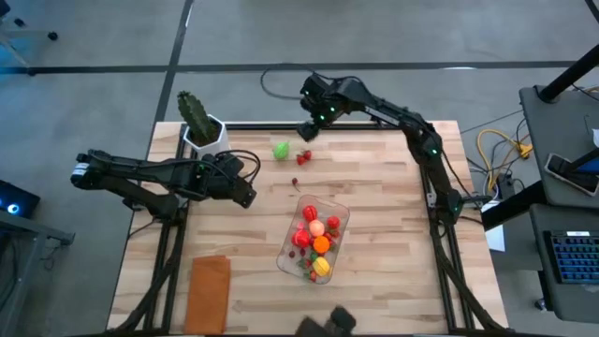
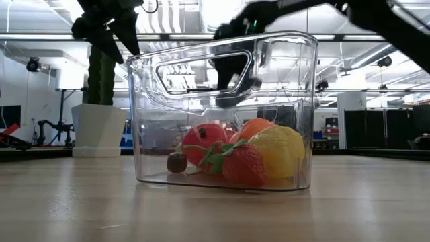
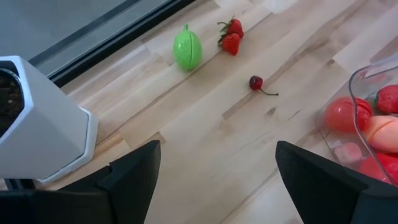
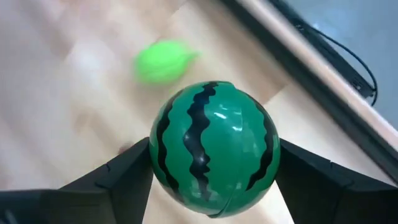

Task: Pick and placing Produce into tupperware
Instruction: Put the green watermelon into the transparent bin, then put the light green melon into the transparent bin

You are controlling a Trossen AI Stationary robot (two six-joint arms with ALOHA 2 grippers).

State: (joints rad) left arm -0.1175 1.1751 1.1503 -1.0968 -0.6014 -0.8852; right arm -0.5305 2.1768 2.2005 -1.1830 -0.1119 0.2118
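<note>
A clear tupperware (image 1: 314, 239) stands near the table's middle, holding several red, orange and yellow produce pieces (image 2: 232, 154). On the wood beyond it lie a light green fruit (image 1: 281, 150), two strawberries (image 1: 304, 157) and a cherry (image 3: 255, 82). My right gripper (image 1: 309, 129) hangs above the far edge, shut on a striped green toy watermelon (image 4: 214, 149). My left gripper (image 1: 248, 194) is open with nothing between its fingers, at the table's left, pointing toward the loose produce. My right gripper pinches the round watermelon between its two fingers, one on each opposite side (image 4: 160, 155). The fingers come from above, slanting down. The watermelon is lifted clear of the table, above the wood near the light green fruit (image 4: 163, 61).
A cactus (image 1: 195, 112) in a white pot (image 1: 208, 139) stands at the far left corner. A flat orange-brown rectangle (image 1: 211, 290) lies near the front left. A dark object (image 1: 328, 323) sits at the near edge. Bare wood lies right of the tupperware.
</note>
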